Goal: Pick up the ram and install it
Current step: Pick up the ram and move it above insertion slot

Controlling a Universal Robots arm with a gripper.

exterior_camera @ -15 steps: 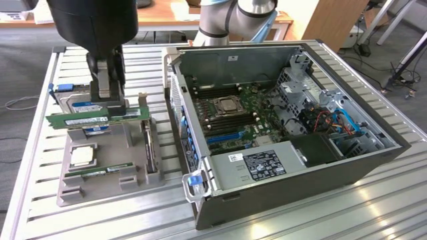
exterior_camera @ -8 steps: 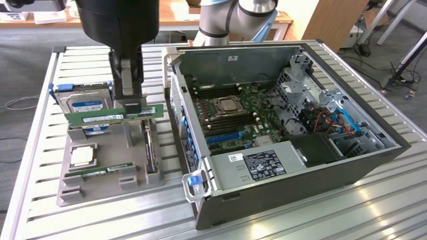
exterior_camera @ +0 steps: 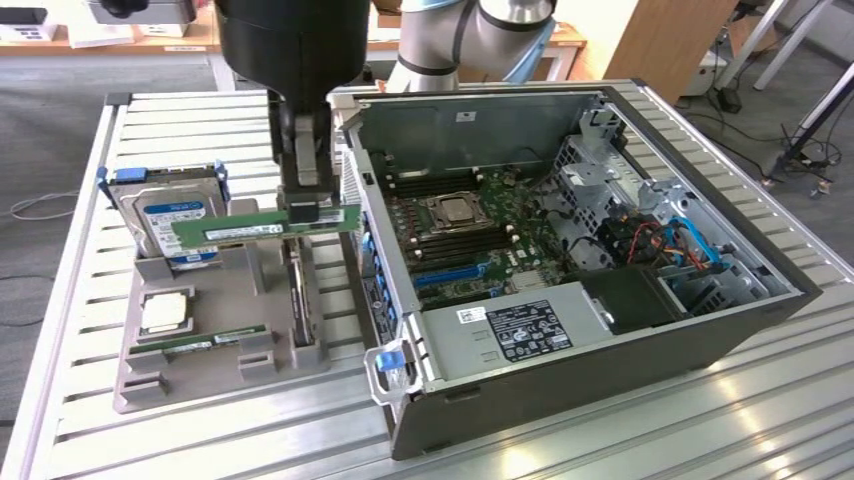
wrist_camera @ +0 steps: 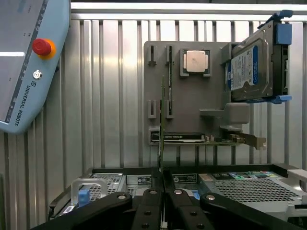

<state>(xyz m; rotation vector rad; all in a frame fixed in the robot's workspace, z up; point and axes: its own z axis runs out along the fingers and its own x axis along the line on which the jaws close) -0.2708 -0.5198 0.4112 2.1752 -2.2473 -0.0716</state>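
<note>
Going from the exterior view's left, the ribbed metal surface (exterior_camera: 67, 400) carries a grey holder (exterior_camera: 140, 385). A hard drive (exterior_camera: 167, 200) with a blue-and-white label stands at the holder's far end. Its lower part is hidden behind the ram. Nearer the camera, a square silver processor chip (exterior_camera: 167, 312) lies flat in a pocket. Just beside it a second green stick (exterior_camera: 200, 343) sits low in a slot and is hard to make out.

The ram (exterior_camera: 240, 230) is up in the air above the holder, level, with its long side facing the camera. The jaws are clamped on it, nearer its end on the exterior view's right, and they cover that part. The black arm (exterior_camera: 294, 40) above them is cut off by the picture's edge.

Farther to the exterior view's right stands the open computer case (exterior_camera: 747, 300), near the ram's end. Its green board (exterior_camera: 494, 250) can be seen inside, but the long slots there are too dark to tell apart.

In the wrist view the ram (wrist_camera: 162, 110) is turned edge-on, so its chips cannot be seen. Two black fingers (wrist_camera: 148, 206) squeeze it from both sides. A grey control box (wrist_camera: 24, 72) with a red button (wrist_camera: 42, 47) is cut off at the edge.
</note>
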